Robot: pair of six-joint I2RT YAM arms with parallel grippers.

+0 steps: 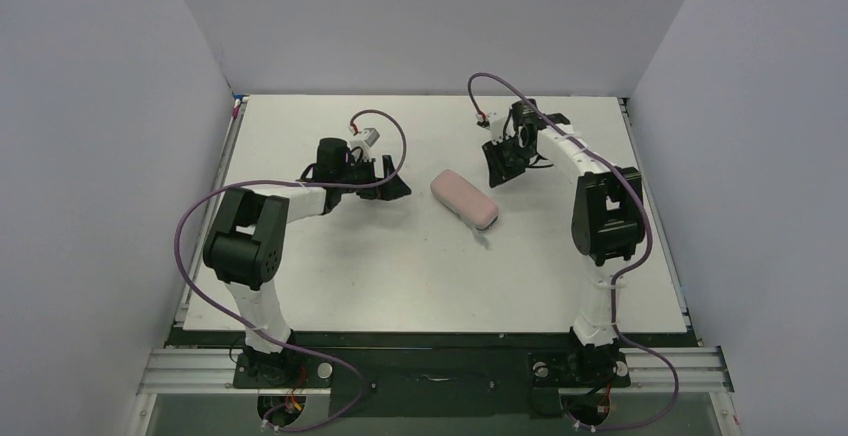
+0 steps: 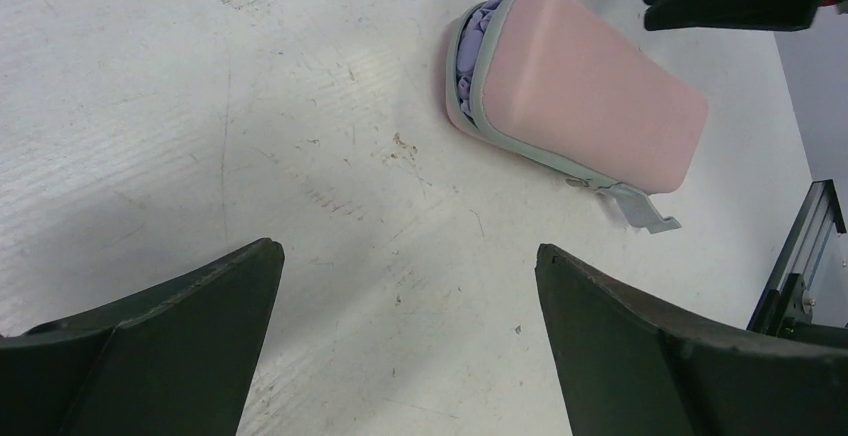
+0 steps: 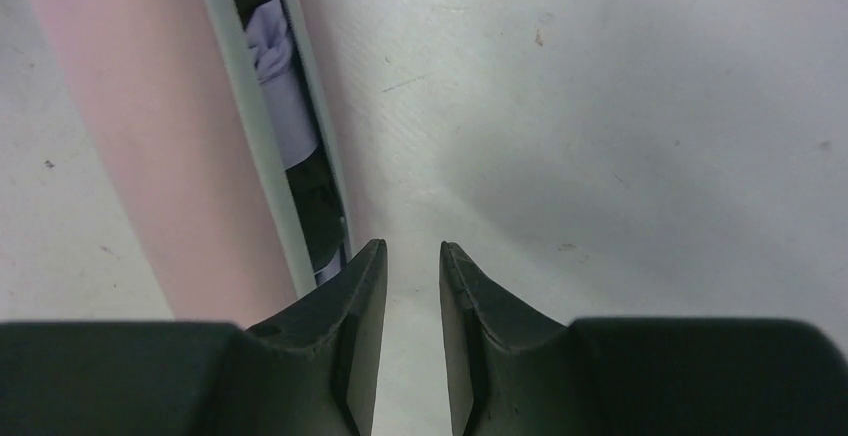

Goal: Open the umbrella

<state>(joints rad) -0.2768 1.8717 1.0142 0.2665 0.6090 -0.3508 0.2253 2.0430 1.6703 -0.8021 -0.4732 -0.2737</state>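
Note:
A pink oval case [image 1: 464, 199] lies mid-table, its grey zipper partly undone. The umbrella shows only as lavender fabric [image 2: 480, 41] bunched in the gap, with lavender and black folds [image 3: 270, 56] visible in the right wrist view. My left gripper [image 1: 393, 182] hovers left of the case, jaws wide open [image 2: 410, 251] over bare table. To the right of the case my right gripper [image 1: 497, 169] hangs low beside the case's unzipped edge [image 3: 250, 156]. Its jaws [image 3: 413, 246] stand a narrow gap apart with nothing between them.
A grey zipper pull tab [image 2: 640, 211] lies on the white table [image 1: 400, 276] at the case's near end. Grey walls enclose three sides. A metal rail [image 2: 800, 256] runs along the table's right edge. Purple cables loop from both arms.

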